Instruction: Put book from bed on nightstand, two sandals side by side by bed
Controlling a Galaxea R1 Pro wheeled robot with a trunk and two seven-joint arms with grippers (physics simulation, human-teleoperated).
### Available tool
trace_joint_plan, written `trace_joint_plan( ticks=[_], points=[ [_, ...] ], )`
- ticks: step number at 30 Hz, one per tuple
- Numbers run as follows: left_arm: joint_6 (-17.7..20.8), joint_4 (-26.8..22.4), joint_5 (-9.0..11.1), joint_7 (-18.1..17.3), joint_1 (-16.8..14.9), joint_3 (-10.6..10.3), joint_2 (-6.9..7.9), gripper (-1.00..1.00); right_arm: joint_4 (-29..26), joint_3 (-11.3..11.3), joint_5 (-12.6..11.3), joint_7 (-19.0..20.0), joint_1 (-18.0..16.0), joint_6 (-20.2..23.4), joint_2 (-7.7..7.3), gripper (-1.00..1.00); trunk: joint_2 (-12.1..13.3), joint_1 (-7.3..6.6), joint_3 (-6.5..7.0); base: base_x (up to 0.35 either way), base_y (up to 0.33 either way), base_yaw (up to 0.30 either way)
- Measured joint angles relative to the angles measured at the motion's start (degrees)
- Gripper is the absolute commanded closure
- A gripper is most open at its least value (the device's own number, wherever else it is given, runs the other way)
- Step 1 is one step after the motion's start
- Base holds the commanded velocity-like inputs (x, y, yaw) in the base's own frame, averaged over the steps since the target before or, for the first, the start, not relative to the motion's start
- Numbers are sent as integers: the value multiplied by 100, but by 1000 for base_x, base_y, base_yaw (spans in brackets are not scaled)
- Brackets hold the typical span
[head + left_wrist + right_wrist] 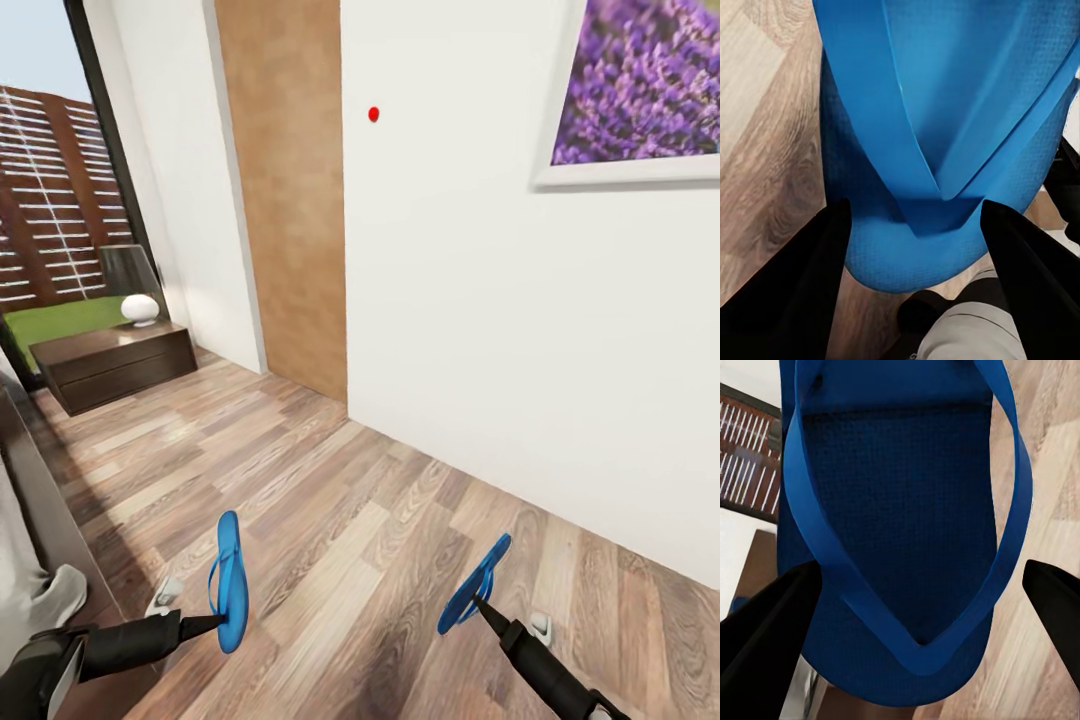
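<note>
Both sandals are off the floor, one in each tool. Left tool (pixel 212 625) pinches the left sandal (pixel 230 580) at its toe end; in the left wrist view its fingers (pixel 791 300) flank the toe-strap anchor. Right tool (pixel 482 606) pinches the right sandal (pixel 476 585) likewise.

Judgement: holding them at one end, apart, lets each be laid down separately beside the bed (pixel 45 530), whose frame edge runs along the near left.

Orientation: left sandal stands nearly upright on edge, long axis vertical. Right sandal tilts, long axis rising up and to the right. Straps face away from each other.

Nightstand (pixel 110 365) sits far left, carrying a lamp (pixel 138 290).
</note>
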Motion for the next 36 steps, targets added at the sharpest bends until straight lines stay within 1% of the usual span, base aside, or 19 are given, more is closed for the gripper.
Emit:
trace_joint_plan(
  ticks=[18,36],
  points=[
    [0,3,0,0,0,0,7,100,-2,0,0,0,0,0,0,100,0,0,0,208,-264,268],
    [1,7,-9,16,0,0,16,100,-1,0,4,-1,0,0,0,100,0,1,0,121,-142,268]
  ],
)
